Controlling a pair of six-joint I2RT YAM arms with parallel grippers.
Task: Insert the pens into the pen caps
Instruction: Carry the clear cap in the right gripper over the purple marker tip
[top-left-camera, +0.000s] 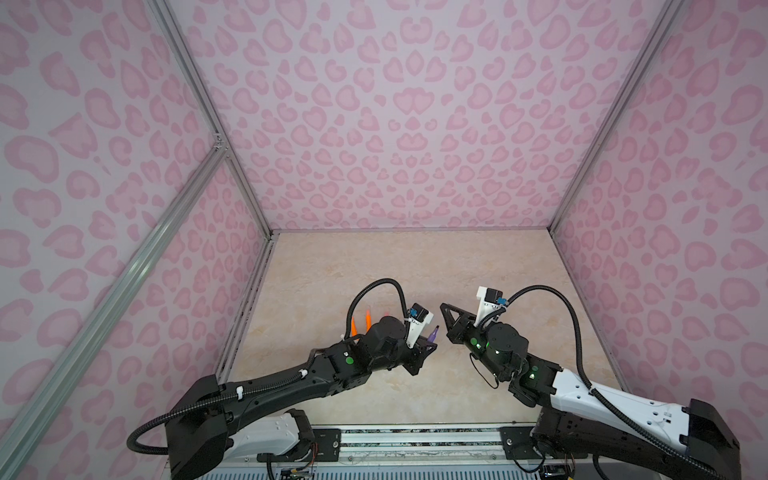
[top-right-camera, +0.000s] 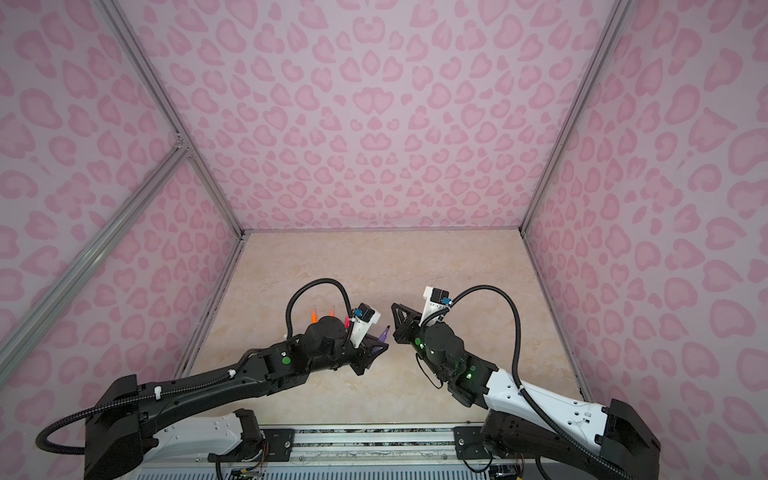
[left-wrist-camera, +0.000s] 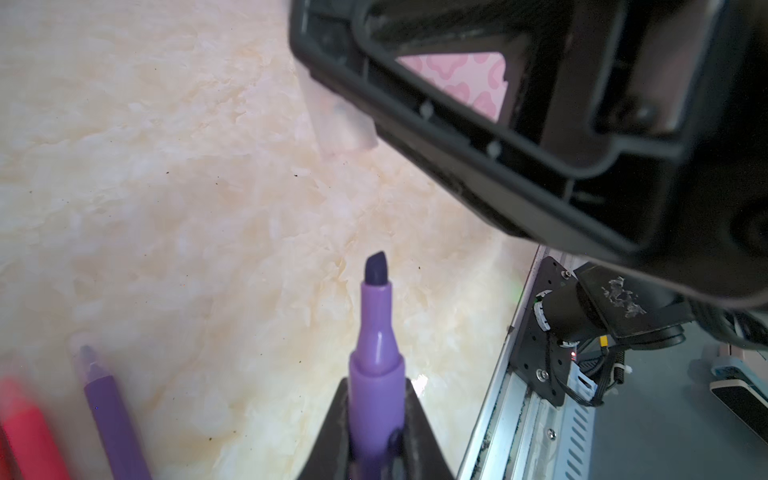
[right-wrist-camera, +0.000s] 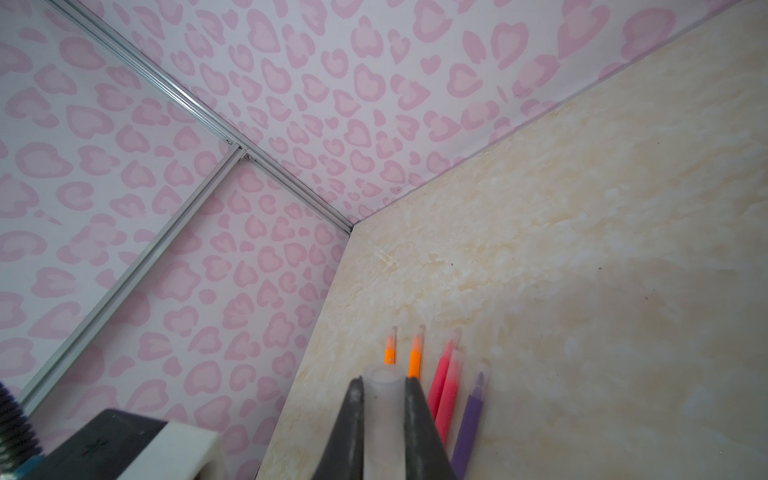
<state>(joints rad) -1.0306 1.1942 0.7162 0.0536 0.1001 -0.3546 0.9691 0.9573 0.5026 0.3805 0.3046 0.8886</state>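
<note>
Pen (left-wrist-camera: 376, 374), purple and uncapped, pinched in the left jaws; clear cap (right-wrist-camera: 384, 415) pinched in the right jaws

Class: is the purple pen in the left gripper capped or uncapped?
Uncapped: the slim purple marker pen shows a bare dark tip; the right gripper holds a clear plastic cap.
</note>
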